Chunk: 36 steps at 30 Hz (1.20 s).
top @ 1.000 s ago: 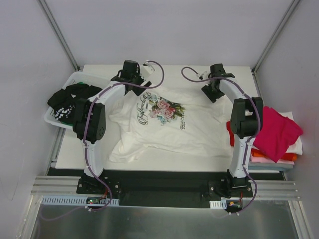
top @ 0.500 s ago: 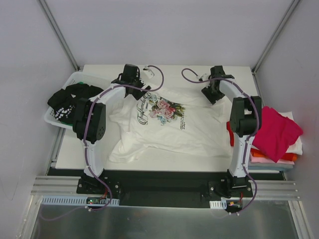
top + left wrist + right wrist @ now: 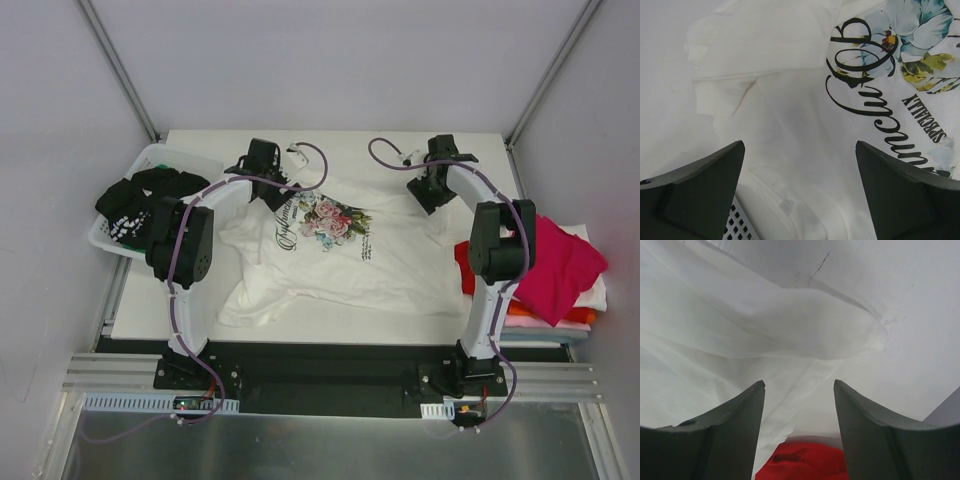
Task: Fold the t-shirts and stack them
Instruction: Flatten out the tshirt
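Observation:
The white t-shirt with the floral print and dark script [image 3: 330, 250] lies spread face up on the table, its hem side rumpled. My left gripper [image 3: 281, 190] is open just above its collar and left shoulder. The left wrist view shows the script [image 3: 860, 75] and the collar with its tag [image 3: 785, 205] between the fingers [image 3: 700, 185]. My right gripper [image 3: 432, 196] is open over a corner of the hem. In the right wrist view the white hem cloth [image 3: 765, 330] lies below the open gripper [image 3: 799, 385], with red cloth [image 3: 805, 462] beyond its edge.
A white basket [image 3: 150, 155] at the left holds a black t-shirt with white print [image 3: 135, 205]. At the right edge lies a pile of t-shirts: magenta [image 3: 555, 262] on top, red [image 3: 463, 268], orange [image 3: 530, 318] and white below.
Both grippers shifted slightly, the left a little nearer over the collar, the right a little to the right. Both stayed open. The shirt has not moved.

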Available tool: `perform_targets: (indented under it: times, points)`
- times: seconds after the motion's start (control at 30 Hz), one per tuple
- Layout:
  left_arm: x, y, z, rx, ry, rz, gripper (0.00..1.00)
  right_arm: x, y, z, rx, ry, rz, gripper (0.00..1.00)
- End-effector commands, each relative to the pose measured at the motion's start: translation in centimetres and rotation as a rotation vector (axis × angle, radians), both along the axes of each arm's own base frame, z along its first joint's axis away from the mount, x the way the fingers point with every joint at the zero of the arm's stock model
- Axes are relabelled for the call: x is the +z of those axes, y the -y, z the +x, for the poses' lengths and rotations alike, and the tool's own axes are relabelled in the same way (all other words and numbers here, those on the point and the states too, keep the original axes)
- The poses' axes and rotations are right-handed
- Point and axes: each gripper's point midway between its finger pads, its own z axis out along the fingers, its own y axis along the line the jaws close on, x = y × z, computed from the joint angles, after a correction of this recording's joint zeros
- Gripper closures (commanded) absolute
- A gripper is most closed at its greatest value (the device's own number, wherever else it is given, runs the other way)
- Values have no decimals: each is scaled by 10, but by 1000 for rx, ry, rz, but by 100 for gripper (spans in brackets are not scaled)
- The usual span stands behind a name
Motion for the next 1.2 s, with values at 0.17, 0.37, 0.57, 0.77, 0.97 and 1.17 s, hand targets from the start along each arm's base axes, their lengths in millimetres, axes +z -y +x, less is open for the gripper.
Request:
perform_targets:
  times: [0.17,0.37,0.57,0.77,0.97,1.17]
  points:
    - [38,2,6,-14,87,-31,6,11,1,12,6,38,-4,41]
    - [37,2,11,-13,95,-21,6,10,1,33,16,54,-3,42]
    - [33,3,14,-11,89,-24,6,4,3,48,23,58,-10,54]
    - [28,16,20,-48,77,-68,6,3,8,49,16,54,-23,79]
    - [25,31,44,-81,100,-63,6,6,13,48,-1,65,-23,99]
    - [23,36,62,-88,128,-35,6,20,16,54,-7,100,-42,99]
